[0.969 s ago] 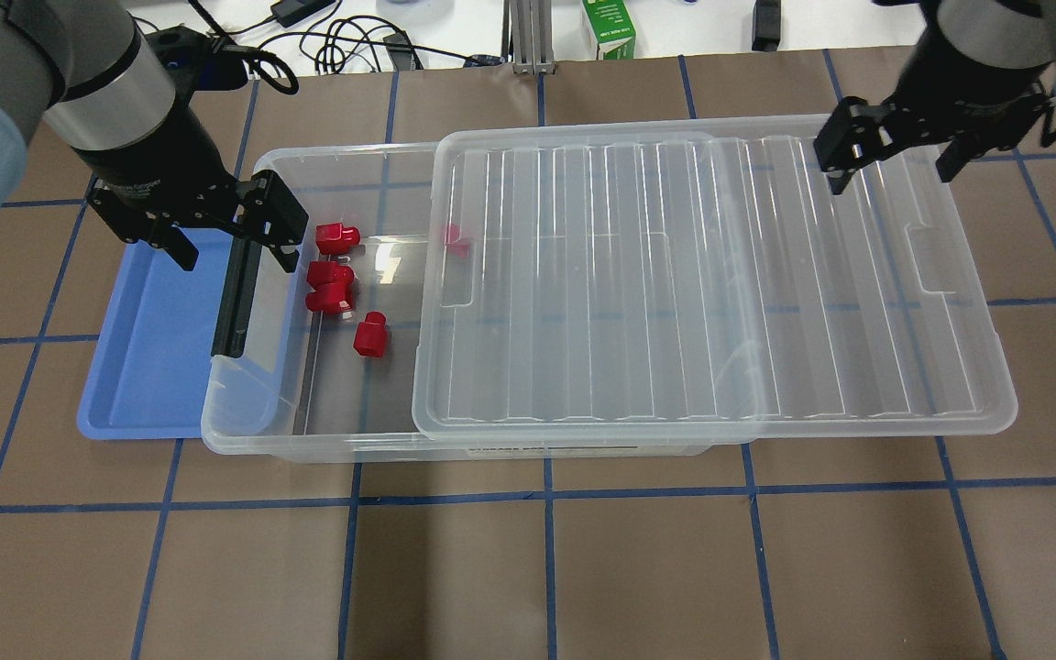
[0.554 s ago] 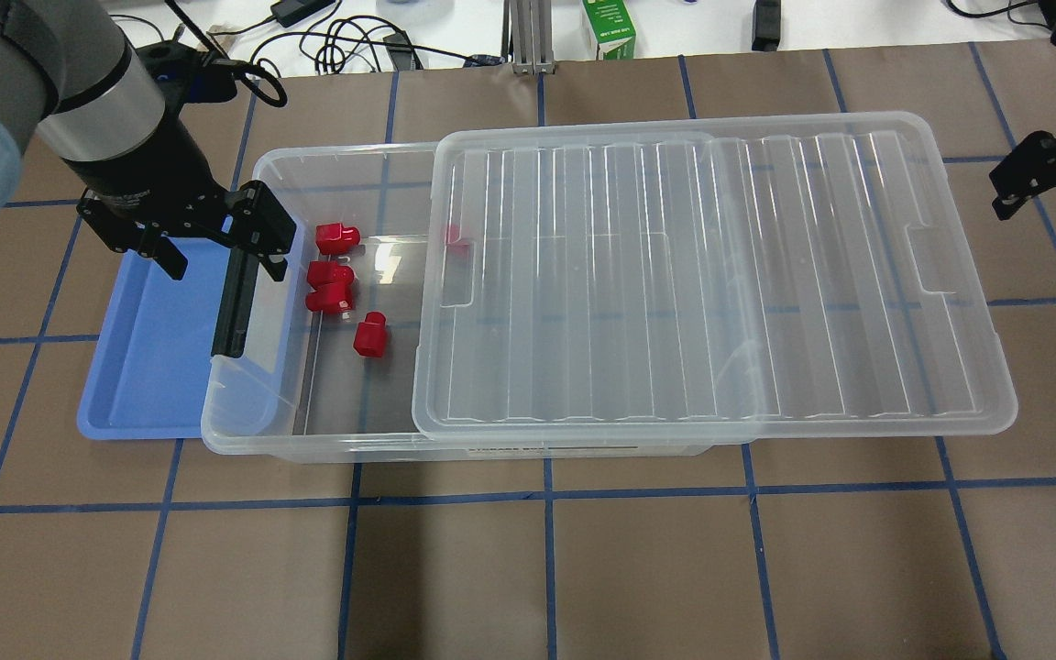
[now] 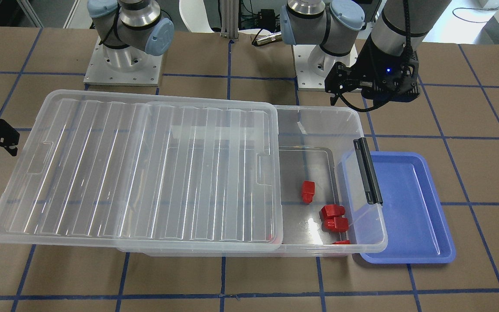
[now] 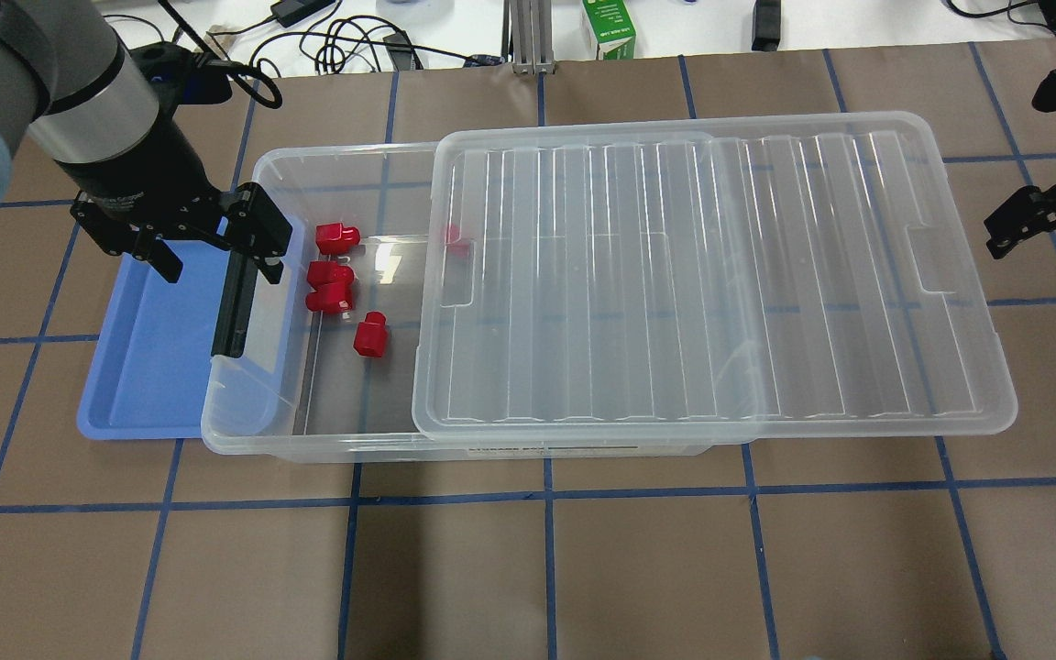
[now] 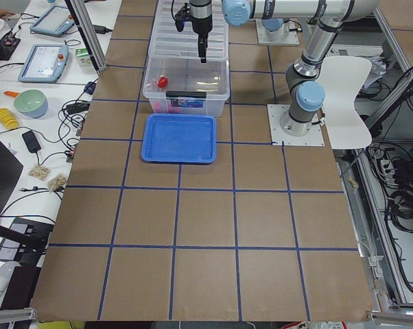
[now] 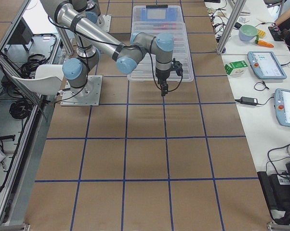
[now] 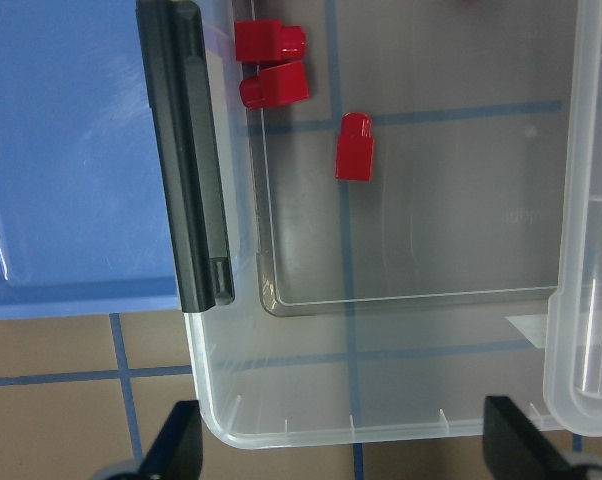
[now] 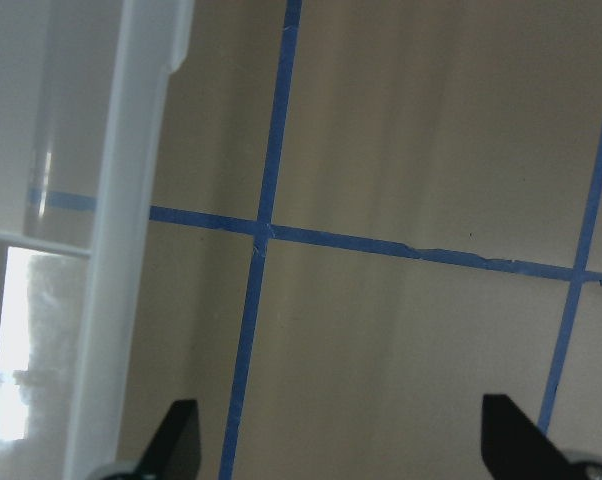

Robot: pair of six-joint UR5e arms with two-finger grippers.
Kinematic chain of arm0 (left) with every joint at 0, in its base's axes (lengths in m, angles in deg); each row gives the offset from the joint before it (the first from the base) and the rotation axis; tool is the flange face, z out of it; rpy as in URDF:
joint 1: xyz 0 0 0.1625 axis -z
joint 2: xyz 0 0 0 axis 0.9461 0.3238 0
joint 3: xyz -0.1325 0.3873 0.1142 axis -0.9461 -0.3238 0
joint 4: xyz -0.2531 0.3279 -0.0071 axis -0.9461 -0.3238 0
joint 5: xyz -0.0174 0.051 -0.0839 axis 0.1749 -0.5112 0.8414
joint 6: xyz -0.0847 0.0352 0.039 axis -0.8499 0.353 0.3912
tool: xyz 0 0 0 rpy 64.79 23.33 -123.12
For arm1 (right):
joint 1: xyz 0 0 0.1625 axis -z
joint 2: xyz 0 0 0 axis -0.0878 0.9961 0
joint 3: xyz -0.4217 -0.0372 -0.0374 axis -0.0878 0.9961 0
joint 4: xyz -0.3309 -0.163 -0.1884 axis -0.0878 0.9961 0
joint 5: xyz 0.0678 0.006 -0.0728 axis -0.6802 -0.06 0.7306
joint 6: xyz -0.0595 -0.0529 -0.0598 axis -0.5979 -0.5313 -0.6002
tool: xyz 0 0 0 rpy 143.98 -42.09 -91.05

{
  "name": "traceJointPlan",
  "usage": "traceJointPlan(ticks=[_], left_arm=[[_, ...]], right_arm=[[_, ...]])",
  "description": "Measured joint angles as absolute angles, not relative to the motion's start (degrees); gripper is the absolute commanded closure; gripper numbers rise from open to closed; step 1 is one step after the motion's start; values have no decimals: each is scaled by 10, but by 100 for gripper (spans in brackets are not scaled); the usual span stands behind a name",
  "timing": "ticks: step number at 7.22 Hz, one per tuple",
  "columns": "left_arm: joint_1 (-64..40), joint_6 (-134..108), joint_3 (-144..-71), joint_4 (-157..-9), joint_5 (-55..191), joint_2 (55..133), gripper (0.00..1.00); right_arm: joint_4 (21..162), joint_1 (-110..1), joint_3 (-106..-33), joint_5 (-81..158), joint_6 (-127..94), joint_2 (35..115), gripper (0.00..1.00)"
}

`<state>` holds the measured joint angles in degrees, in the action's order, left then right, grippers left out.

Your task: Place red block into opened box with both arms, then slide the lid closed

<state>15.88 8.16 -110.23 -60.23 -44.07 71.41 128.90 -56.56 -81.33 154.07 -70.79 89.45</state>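
Ribbed lid (image 4: 711,275) partly covers clear box (image 4: 345,447); perhaps five stubbed red blocks (image 4: 369,334).

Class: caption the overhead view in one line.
Red blocks in the box, lid partly across; left gripper and right gripper open at either end.

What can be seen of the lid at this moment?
The lid is a flat rectangle of translucent clear plastic with parallel ribs and a rectangular notch at each short end. It lies level on the rim of the box, offset toward the robot's right: it covers most of the box, overhangs its right end and leaves the left end open. The right gripper hangs beyond the overhanging end, not touching it.
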Motion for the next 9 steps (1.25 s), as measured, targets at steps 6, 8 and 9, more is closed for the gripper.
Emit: traceJointPlan(ticks=[6,8,9], left_arm=[[158,81,-1112,-596,-439,714,0],[158,81,-1117,-594,-439,712,0],[158,81,-1117,-593,-439,712,0]], right_arm=[[1292,-629,-819,1537,-593,897,0],[1293,-682,-818,1536,-533,898,0],[1296,-718,-817,1536,-496,898,0]])
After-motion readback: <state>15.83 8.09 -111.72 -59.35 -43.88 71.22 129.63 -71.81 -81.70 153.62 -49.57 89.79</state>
